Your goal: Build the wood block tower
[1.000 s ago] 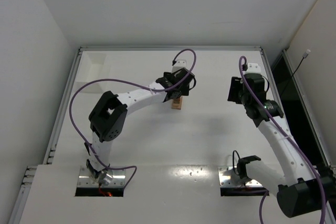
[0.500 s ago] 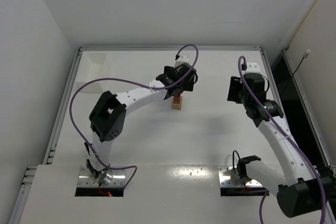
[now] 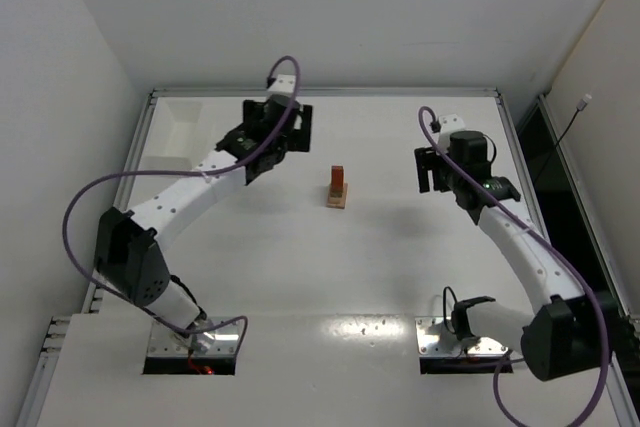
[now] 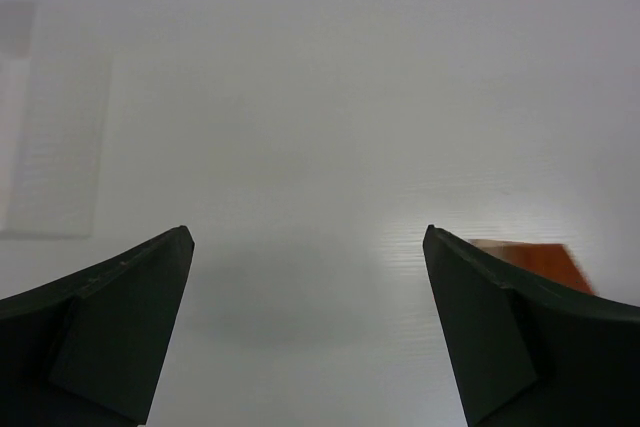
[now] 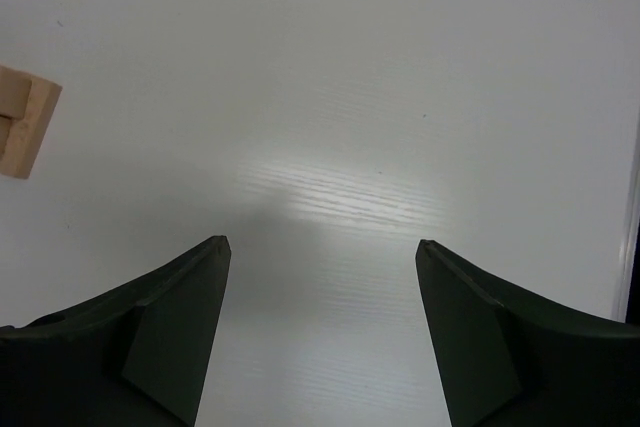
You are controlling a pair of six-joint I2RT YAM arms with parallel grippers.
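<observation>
The wood block tower (image 3: 338,188) stands alone mid-table, pale tan blocks below and a reddish-brown piece on top. My left gripper (image 3: 268,142) is open and empty, to the left of the tower and well apart from it. In the left wrist view the left gripper (image 4: 306,237) has its jaws wide apart, and the tower's reddish-brown piece (image 4: 535,259) peeks out behind the right finger. My right gripper (image 3: 432,171) is open and empty to the right of the tower. In the right wrist view the right gripper (image 5: 322,243) hangs over bare table, with the tower's tan blocks (image 5: 24,123) at the left edge.
A white shallow tray (image 3: 180,119) lies at the table's far left corner and shows faintly in the left wrist view (image 4: 50,147). A raised rim (image 3: 325,92) runs along the table's far edge. A dark gap (image 3: 560,177) runs along the right side.
My left gripper has drawn back from the tower, moving left and toward the far edge, leaving the tower standing free. My right gripper has shifted a little left toward the tower.
</observation>
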